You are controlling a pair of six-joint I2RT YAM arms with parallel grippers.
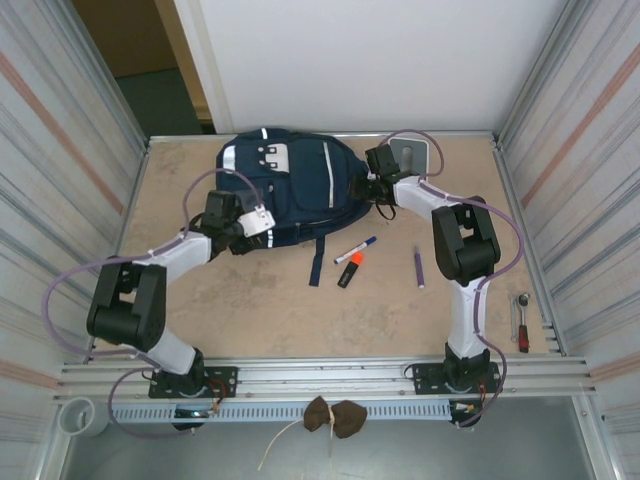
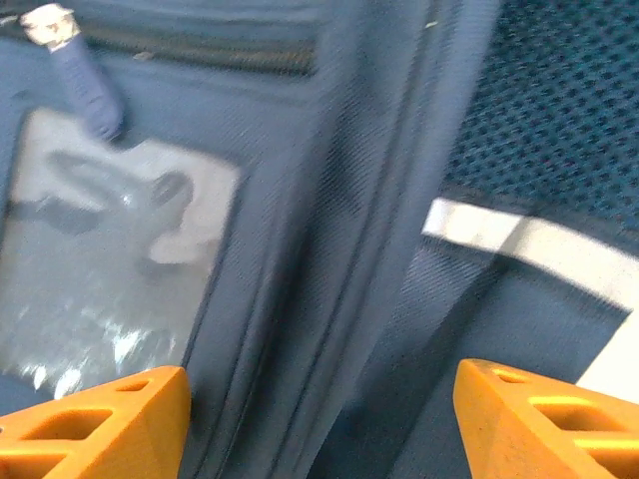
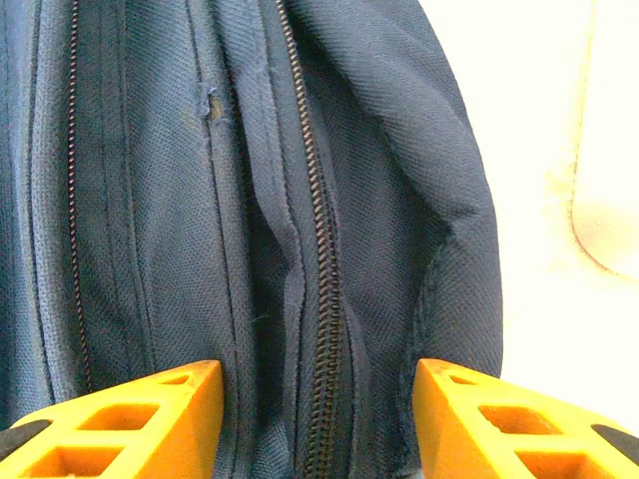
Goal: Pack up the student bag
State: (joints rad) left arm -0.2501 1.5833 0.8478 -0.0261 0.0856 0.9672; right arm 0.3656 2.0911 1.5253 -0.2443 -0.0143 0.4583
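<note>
The student bag (image 1: 290, 185), a navy backpack with white patches and a thin reflective stripe, lies closed at the back middle of the table. My left gripper (image 1: 255, 222) is at its near left corner. In the left wrist view the left gripper (image 2: 319, 399) is open, its orange fingertips (image 2: 110, 429) wide apart just over the bag's fabric (image 2: 329, 249), beside a clear window patch (image 2: 110, 259). My right gripper (image 1: 362, 188) is at the bag's right side. Seen from the right wrist, that gripper (image 3: 318, 384) is open and straddles a raised fold with the closed zipper (image 3: 321, 249).
A blue pen (image 1: 355, 250), an orange highlighter (image 1: 349, 272) and a purple pen (image 1: 418, 267) lie on the table in front of the bag. A small white-grey box (image 1: 412, 155) sits at the back right. A red-handled wrench (image 1: 522, 322) lies by the right wall.
</note>
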